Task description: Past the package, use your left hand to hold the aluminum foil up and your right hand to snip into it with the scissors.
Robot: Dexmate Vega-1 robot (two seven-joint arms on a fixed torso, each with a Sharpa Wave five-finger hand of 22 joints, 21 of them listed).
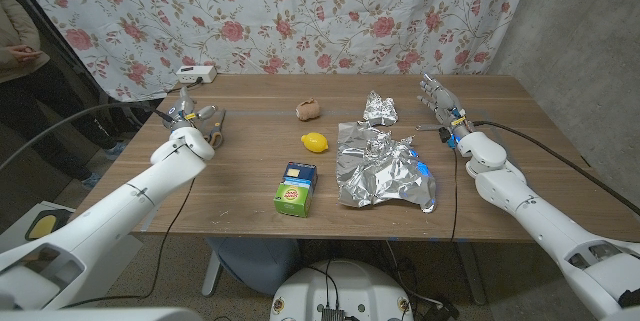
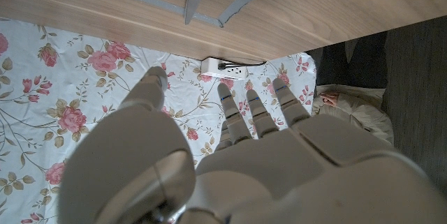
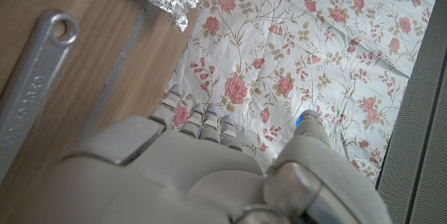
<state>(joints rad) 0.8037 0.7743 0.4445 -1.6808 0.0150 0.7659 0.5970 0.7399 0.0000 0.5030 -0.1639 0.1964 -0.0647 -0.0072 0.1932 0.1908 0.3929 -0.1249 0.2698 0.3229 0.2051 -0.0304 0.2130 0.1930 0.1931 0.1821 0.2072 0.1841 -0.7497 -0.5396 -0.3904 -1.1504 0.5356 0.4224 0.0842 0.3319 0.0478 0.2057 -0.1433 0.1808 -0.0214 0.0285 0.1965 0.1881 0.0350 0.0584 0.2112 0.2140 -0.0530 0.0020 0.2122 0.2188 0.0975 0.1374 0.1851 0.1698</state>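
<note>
My left robot hand (image 1: 193, 121) and right robot hand (image 1: 441, 101) wait spread and empty at the wooden table's (image 1: 250, 201) sides, clear of the crumpled aluminium foil sheet (image 1: 385, 169) beside the green-and-blue package (image 1: 296, 189).

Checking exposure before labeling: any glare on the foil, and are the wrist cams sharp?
Head view: foil shows bright highlights, creases still readable. Left wrist view: left hand soft, curtain sharp. Right wrist view: right hand slightly soft, wrench lettering blurred.

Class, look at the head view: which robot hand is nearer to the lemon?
Left. The left robot hand sits across bare table from the lemon; the right robot hand lies farther off, beyond the foil.
</note>
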